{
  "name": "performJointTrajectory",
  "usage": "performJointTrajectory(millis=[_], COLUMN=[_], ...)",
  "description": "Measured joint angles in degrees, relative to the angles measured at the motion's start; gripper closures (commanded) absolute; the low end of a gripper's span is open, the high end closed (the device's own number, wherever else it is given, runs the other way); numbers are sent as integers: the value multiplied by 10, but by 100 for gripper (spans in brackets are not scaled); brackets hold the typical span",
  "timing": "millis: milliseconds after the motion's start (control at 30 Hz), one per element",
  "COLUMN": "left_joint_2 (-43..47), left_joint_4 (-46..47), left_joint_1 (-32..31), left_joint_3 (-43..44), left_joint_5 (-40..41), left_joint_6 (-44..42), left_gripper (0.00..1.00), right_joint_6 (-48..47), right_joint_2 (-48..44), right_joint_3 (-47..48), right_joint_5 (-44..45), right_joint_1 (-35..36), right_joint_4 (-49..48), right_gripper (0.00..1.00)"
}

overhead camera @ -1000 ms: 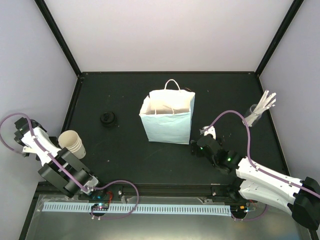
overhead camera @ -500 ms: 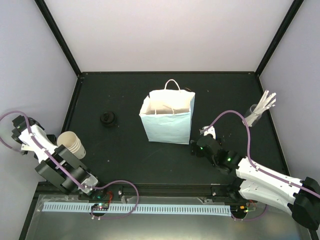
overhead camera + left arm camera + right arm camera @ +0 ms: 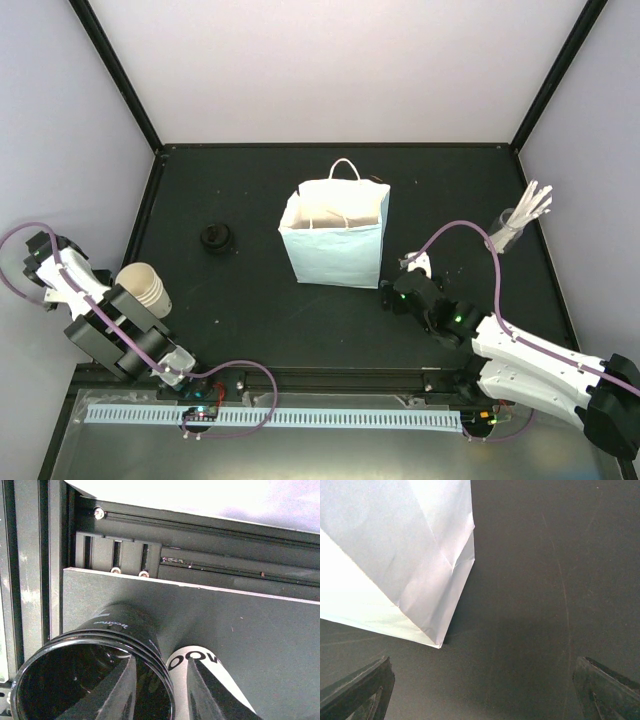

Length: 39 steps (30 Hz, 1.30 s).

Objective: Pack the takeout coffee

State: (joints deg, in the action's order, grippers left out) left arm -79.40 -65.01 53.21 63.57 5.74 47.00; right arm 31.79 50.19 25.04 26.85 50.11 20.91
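Left gripper (image 3: 160, 664) straddled a rim of the cups (image 3: 143, 284), grip unclear; right gripper (image 3: 480, 690) sat wide open by the bag (image 3: 332, 255), probably to steady it.

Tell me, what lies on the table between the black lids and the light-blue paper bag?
Nothing. In the top view the dark table is bare between the black lids and the light-blue paper bag.

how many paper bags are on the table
1. The light-blue paper bag stands open in the middle of the table. No other is in view.
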Motion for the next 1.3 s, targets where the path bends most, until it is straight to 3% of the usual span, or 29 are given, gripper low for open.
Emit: performJointTrajectory(millis=[100,267,900,1067,1200,1300], left_joint_2=[0,0,-1,-2,-1,1], left_joint_4=[0,1,17,19,19,16], left_joint_1=[0,1,19,24,26,27], left_joint_3=[-1,-6,-28,-31,-31,-31], left_joint_5=[0,0,-8,-9,-10,-10], left_joint_6=[3,7,6,2,1,-1], left_gripper=[77,70,70,76,98,98], right_joint_6=[0,0,0,0,0,0], right_joint_2=[0,0,-2,-5,-5,-6], right_joint_3=[0,0,0,0,0,0], right_joint_5=[0,0,0,0,0,0], right_joint_1=[0,0,0,0,0,0], right_joint_4=[0,0,0,-1,-1,-1], right_gripper=[0,0,0,0,0,0])
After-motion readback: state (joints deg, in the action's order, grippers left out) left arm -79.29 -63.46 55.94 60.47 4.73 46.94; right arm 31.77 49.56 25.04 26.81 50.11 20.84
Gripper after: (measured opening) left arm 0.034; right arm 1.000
